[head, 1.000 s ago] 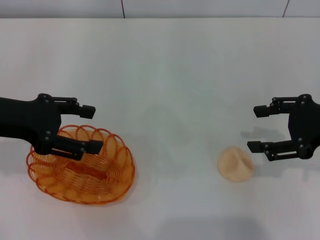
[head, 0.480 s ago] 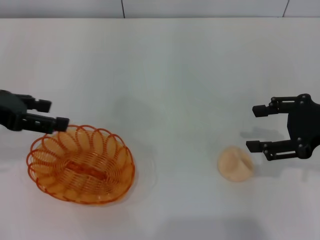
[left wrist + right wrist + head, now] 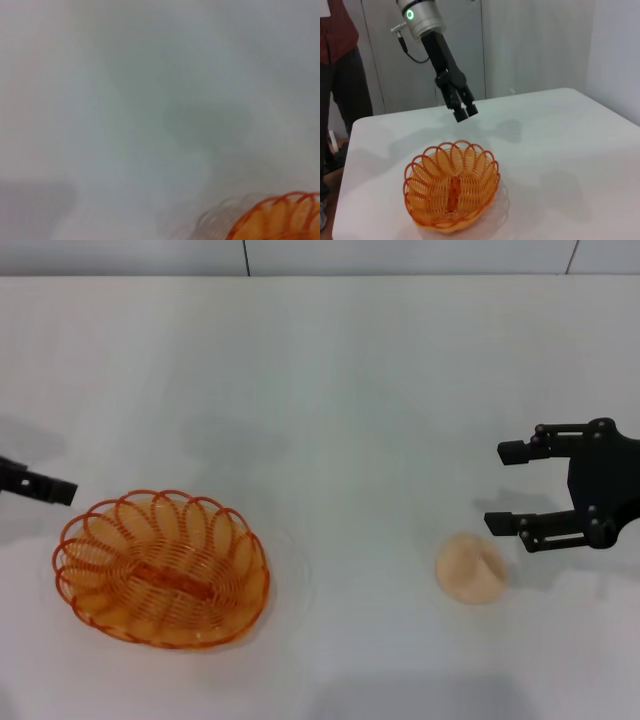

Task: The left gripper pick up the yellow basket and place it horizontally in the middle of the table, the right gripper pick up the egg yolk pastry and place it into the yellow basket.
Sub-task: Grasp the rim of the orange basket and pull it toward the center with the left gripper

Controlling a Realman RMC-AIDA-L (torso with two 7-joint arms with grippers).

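My wrist camera shows mostly bare white table, with a curved piece of the yellow basket rim in one corner.

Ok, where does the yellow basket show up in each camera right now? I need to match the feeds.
Head view: yellow basket sits on the white table, lower left, empty.
Left wrist view: only a piece of its looped rim shows at the picture's edge.
Right wrist view: the whole basket is seen, the left gripper hanging above and beyond it.
Shared landmark: the basket's looped orange rim on the white tabletop.
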